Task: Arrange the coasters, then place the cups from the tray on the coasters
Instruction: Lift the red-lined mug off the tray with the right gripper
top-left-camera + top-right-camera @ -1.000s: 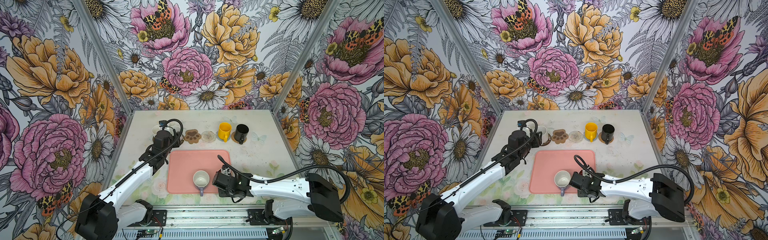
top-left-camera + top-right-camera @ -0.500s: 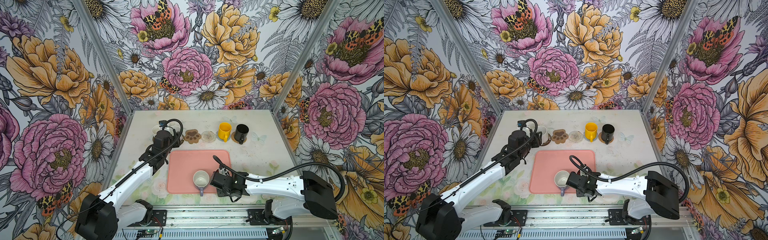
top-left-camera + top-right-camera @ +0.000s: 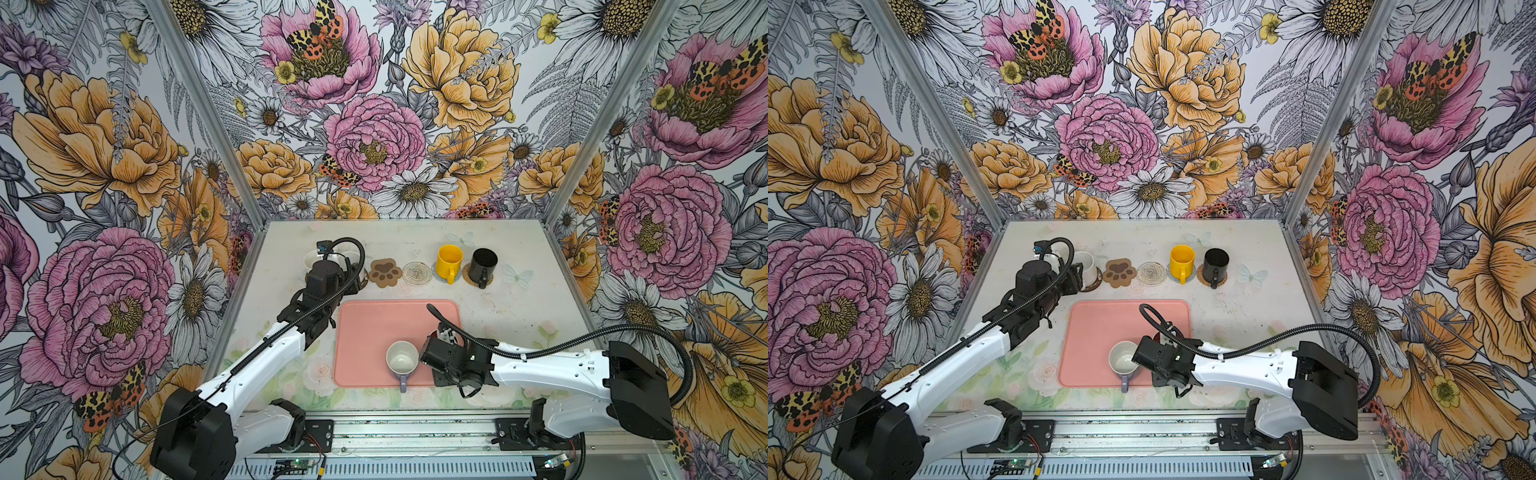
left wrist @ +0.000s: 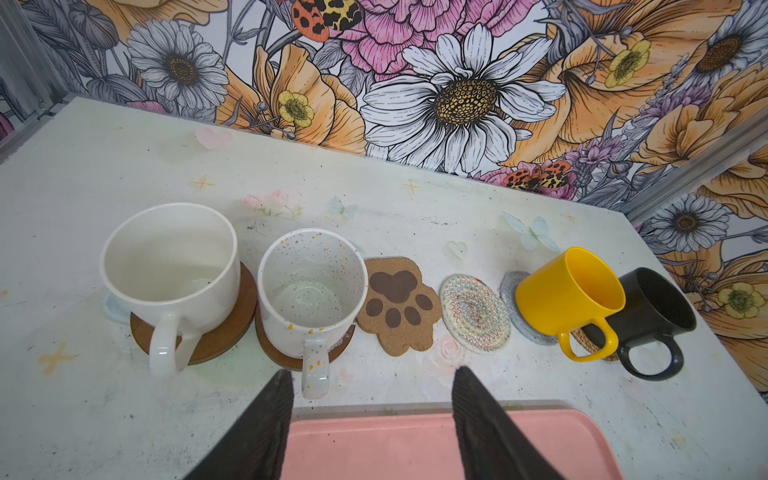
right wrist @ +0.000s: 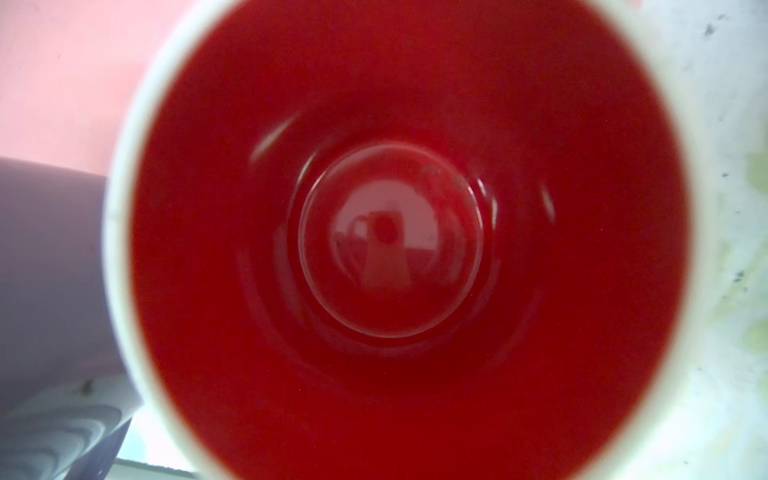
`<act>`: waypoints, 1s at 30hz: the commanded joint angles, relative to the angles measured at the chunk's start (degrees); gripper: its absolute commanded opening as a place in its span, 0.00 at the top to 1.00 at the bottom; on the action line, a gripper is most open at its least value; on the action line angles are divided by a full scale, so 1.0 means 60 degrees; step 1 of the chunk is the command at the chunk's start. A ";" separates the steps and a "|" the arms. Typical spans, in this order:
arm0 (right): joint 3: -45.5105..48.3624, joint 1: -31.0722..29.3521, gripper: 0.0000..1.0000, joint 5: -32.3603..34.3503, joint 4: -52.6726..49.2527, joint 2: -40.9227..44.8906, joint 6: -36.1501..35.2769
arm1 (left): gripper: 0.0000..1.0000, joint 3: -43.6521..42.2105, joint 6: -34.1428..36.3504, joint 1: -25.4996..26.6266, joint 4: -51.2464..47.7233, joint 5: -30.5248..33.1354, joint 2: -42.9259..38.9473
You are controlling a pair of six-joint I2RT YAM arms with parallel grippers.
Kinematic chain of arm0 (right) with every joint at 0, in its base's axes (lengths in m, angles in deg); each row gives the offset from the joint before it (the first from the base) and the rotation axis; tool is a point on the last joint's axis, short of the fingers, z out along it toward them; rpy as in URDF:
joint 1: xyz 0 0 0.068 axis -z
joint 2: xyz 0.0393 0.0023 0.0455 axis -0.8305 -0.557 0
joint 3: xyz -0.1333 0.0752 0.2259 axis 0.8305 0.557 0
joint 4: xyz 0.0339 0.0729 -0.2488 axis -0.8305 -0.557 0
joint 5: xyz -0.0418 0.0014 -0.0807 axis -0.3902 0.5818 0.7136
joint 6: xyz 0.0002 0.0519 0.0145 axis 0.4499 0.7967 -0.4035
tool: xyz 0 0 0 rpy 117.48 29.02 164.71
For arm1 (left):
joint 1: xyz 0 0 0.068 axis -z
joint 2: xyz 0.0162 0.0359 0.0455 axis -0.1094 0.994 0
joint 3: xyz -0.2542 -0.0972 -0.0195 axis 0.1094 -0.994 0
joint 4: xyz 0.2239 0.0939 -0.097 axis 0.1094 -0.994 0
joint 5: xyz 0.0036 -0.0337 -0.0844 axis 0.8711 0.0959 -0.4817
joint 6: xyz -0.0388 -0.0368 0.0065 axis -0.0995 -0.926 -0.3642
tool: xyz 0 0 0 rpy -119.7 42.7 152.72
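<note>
Nearest me, at the 3 o'clock edge of the tray (image 3: 374, 324), my right claw (image 3: 436, 352) hangs directly over the red-lined mug (image 5: 390, 237). The wrist view looks straight down its bore, so the mug lies beneath me with its axis upright. The grip itself is hidden, and I cannot tell whether this claw has closed on the rim. The lavender mug (image 3: 402, 358) stands just beside it at 9 o'clock, handle toward 6. I judge the lift must go straight up to spare that neighbour. Farther off, toward 11 and 12 o'clock, the paw coaster (image 4: 399, 305) and the clear patterned coaster (image 4: 475, 313) lie bare. My left claw (image 4: 370, 370) hovers just before them, spread apart and empty, nearer to them than my right.
</note>
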 commanded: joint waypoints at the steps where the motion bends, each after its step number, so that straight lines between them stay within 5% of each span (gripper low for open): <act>1: -0.0457 0.0232 1.00 0.0581 0.0172 0.0327 -0.0321 | 0.38 -0.0057 0.0105 -0.0098 -0.0022 -0.0125 0.0032; 30: -0.3434 0.2600 1.00 0.1193 0.0392 -0.1453 -0.3569 | 0.38 -0.0114 0.0159 -0.0390 0.0001 -0.0136 0.0155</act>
